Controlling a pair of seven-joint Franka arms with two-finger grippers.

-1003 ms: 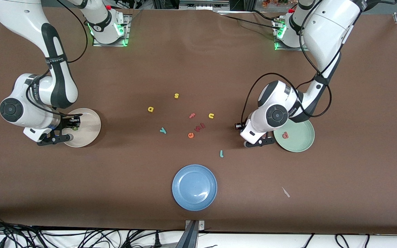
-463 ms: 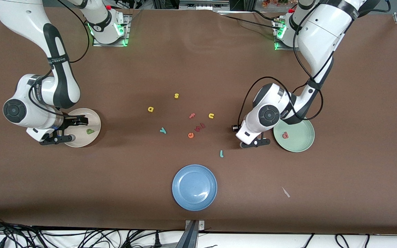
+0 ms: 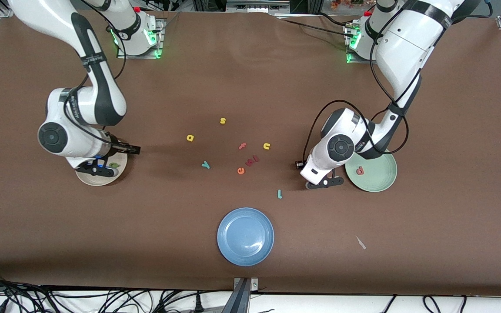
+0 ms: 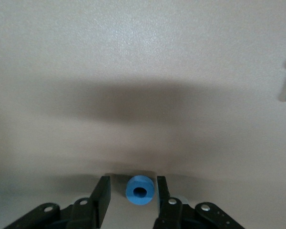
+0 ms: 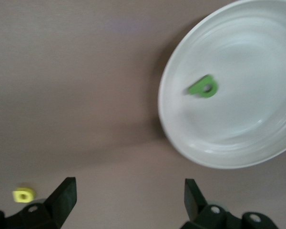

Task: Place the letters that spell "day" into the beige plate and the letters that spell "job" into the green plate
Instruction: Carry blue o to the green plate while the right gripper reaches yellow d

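We are seeing the right gripper (image 5: 128, 200) with its fingers now spread wide and empty, where a second ago it was closed over the beige plate (image 3: 86, 178). The olive-green d (image 5: 203, 87) is now lying loose inside that plate, and the right arm is pulling away toward the middle of the table, its hand now over the plate's edge. We are reading that as 1 of the 3 "day" letters delivered.

The yellow a (image 3: 190, 138) and the teal y (image 3: 205, 164) are still lying on the bare table among the loose letters, well apart from the beige plate. The right wrist view is already catching the yellow a at its edge, so we are guessing that is the next target.

The left gripper (image 4: 129, 195) is holding steady, half-closed, just beside the green plate (image 3: 383, 182), with the blue o (image 4: 139, 190) sitting between its fingers. We are judging it to be about to grip that o and carry it toward the green plate. The salmon-red b (image 3: 359, 171) is already resting in that plate. The teal j (image 3: 279, 194) is still waiting on the table, nearer the front camera than the other loose letters, between them and the blue plate (image 3: 233, 243).

So we are counting 2 letters placed, none in hand, 4 left.
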